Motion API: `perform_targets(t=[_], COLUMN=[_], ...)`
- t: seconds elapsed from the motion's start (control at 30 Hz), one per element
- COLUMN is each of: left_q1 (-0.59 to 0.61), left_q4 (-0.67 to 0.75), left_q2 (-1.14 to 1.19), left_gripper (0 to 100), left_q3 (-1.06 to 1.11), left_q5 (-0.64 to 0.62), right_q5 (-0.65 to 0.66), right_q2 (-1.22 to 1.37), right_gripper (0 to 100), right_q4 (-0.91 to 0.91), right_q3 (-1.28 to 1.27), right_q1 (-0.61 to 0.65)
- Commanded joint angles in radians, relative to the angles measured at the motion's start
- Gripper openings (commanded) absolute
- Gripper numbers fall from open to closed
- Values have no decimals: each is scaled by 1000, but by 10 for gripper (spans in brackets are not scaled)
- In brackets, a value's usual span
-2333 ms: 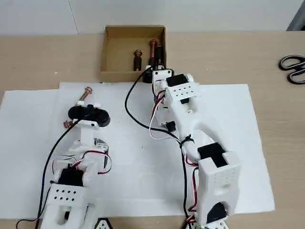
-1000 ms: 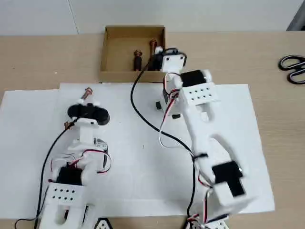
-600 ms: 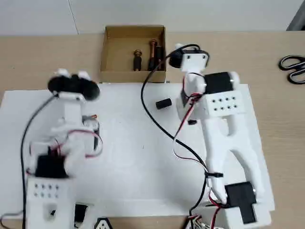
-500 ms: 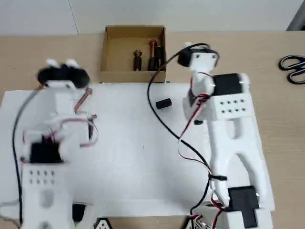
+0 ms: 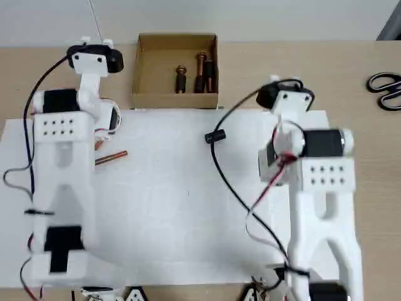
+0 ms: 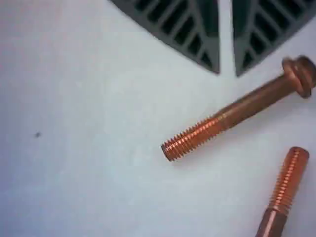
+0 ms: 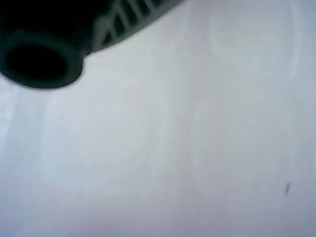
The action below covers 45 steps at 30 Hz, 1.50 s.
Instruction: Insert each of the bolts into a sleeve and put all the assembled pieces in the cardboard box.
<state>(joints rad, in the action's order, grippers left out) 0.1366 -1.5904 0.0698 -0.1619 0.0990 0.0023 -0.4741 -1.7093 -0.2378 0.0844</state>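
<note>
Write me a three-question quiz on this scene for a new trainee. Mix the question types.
1. True or false: the black sleeve lies inside the cardboard box.
2. How many assembled pieces lie in the box? A) none B) three C) five
3. Fill in: the left wrist view shows ___ bare bolts lying on the white paper.
Key: 1 false, it lies on the paper, outside the box; 2 B; 3 two.

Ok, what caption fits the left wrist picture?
Two threaded copper-coloured metal bolts lying on white paper near the left tool.
</note>
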Motion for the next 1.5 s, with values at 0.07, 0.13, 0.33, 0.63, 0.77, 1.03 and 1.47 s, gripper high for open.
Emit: perform_targets(t=[0.07,0.13,0.33,0.63,0.77,1.03,1.47], left_q1=[5,12,23,61,57,55,57], left_q4=[3,2,-38,-143,-161,-157,-127], left_q2=[163,232,411,618,700,776,847], left_gripper=[6,6,8,80,83,84,126], left_q3=[-142,-180,-337,-671,-731,-792,-820], left_q5=[14,14,52,138,143,152,166], right_q5=[9,9,11,11,9,11,11], right_q2=[-197,-249,-383,-501,-503,-501,-499], right_gripper=[4,4,4,4,4,4,4], right_q4=[-5,-5,48,85,87,87,87], right_q3=[-123,-167,-299,-382,-384,-384,-384], right_q1=[-12,-12,-12,-13,-13,-13,-13])
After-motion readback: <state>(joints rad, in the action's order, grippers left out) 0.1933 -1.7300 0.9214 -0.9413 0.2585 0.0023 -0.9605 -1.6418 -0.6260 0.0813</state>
